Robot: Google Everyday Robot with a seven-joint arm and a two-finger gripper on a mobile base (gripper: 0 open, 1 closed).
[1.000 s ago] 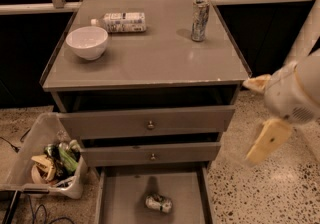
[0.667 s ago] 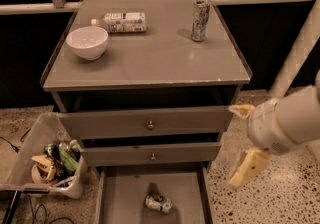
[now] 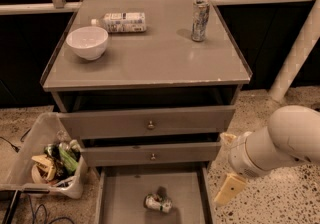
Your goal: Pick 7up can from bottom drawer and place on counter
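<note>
One camera looked steeply down from in front of the grey drawer cabinet [image 3: 150, 127], fairly near, taking in its flat grey counter [image 3: 150, 63]; the cream-fingered gripper [image 3: 228, 164] hung lower right, fingers apart.

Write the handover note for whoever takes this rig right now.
End effector: open, empty, just right of the bottom drawer.
7up can: on its side on the floor of the pulled-out drawer.
Counter: holds a bowl, a bottle on its side and a tall can.
Done: drawer open.
Left: reach in, grasp the 7up can, lift it, set it on the counter.
</note>
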